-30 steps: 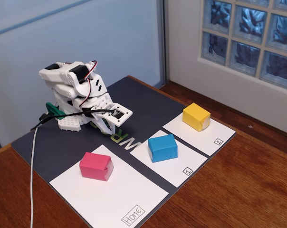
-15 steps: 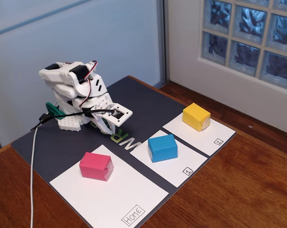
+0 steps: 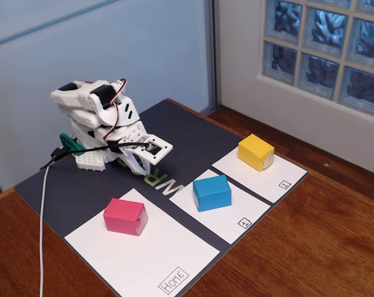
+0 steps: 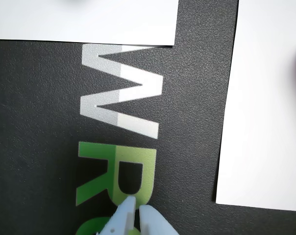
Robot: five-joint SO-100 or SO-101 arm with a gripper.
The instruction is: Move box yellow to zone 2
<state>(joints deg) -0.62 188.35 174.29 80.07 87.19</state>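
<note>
Yellow box [image 3: 256, 151]: sits on the white sheet marked 2 [image 3: 261, 171], toward its far end, upright and wholly inside the edges. By the look of it the goal is already met.
Gripper [image 4: 136, 211]: folded low over the dark mat [image 3: 187, 133] near the arm's base, fingertips together or nearly so in the wrist view, holding nothing.
Box relative to gripper: well apart; in the fixed view the box lies to the right of the gripper, across the mat's printed letters [image 4: 121, 105]. It does not show in the wrist view.
Risk, needless reach: a fresh grab could nudge the box off its sheet.
Risk, blue box [image 3: 212, 192]: it stands on the sheet marked 1 [image 3: 227, 216], near the path to the yellow one; a low sweep could knock it.
Risk, closed fingers: an approach without opening would push, not grip.
</note>
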